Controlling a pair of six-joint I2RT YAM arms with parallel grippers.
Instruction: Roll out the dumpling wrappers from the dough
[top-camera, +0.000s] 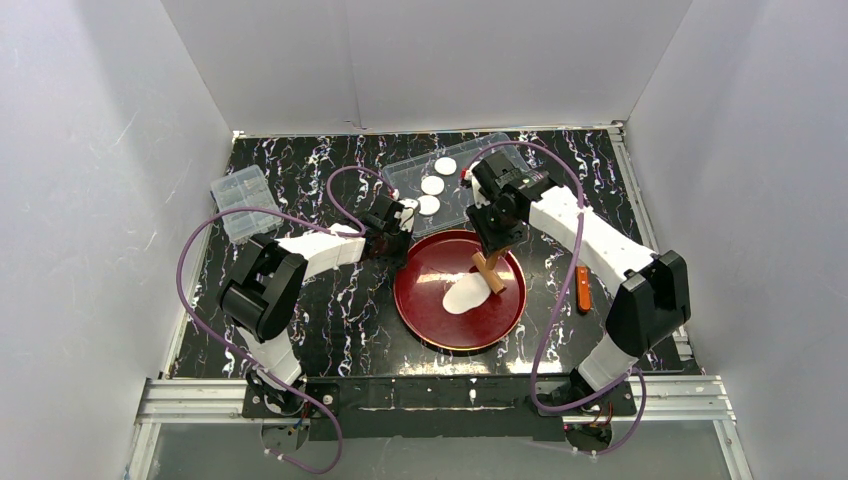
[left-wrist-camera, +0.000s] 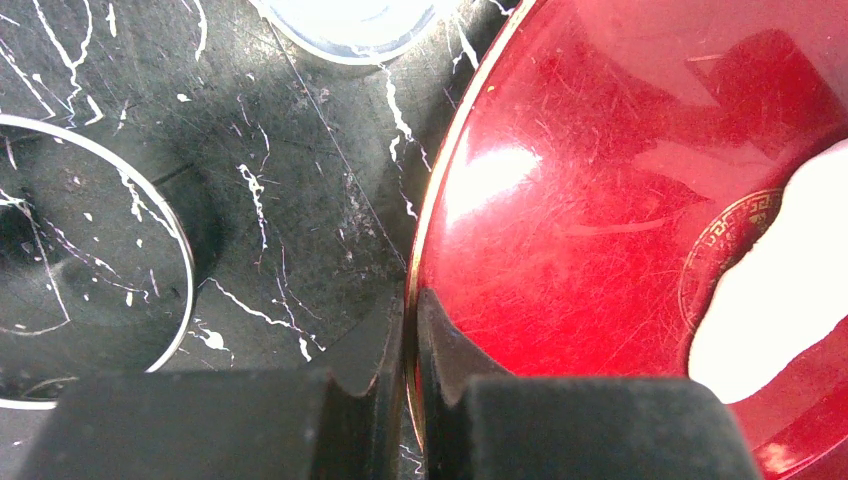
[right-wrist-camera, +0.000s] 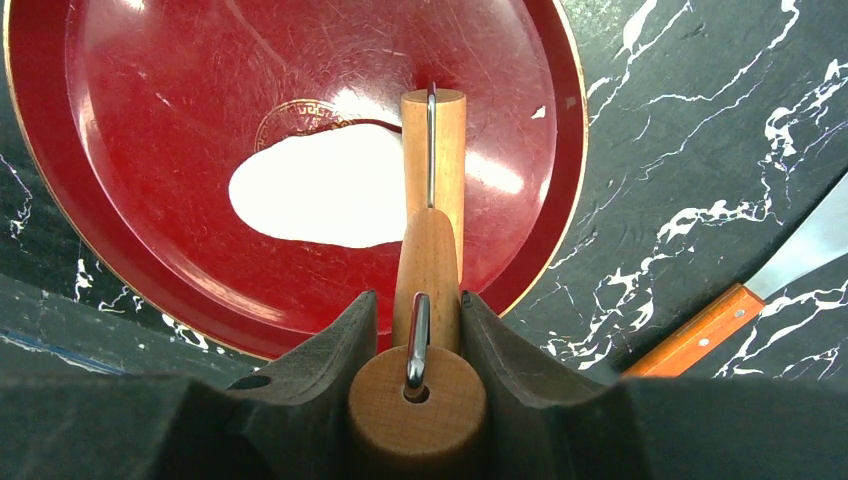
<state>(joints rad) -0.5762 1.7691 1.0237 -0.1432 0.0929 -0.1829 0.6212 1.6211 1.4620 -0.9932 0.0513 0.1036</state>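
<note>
Red and round, the plate (top-camera: 425, 290) holds the dough (top-camera: 464, 296), a flat white sheet. The right hand (right-wrist-camera: 415, 322) grips the wooden roller (right-wrist-camera: 448, 150) at the dough's edge; the left hand (left-wrist-camera: 408, 345) pinches the plate's rim. Behind, the dumpling wrappers (top-camera: 432, 185) lie in a clear tray (top-camera: 395, 172).

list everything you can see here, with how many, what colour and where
red plate: one, red with gold rim, table centre
dough: one, white, flattened on the plate
clear tray: one, transparent, behind the plate
dumpling wrappers: three visible, white, in the tray
wooden roller: one, tan, at the dough's edge
scraper: one, orange handle, right of the plate
clear box: one, transparent, far left
metal ring: one, silver, left of the plate
table: one, black marbled
left pincer: one, black, shut on the plate's rim
right pincer: one, black, shut on the roller's handle
</note>
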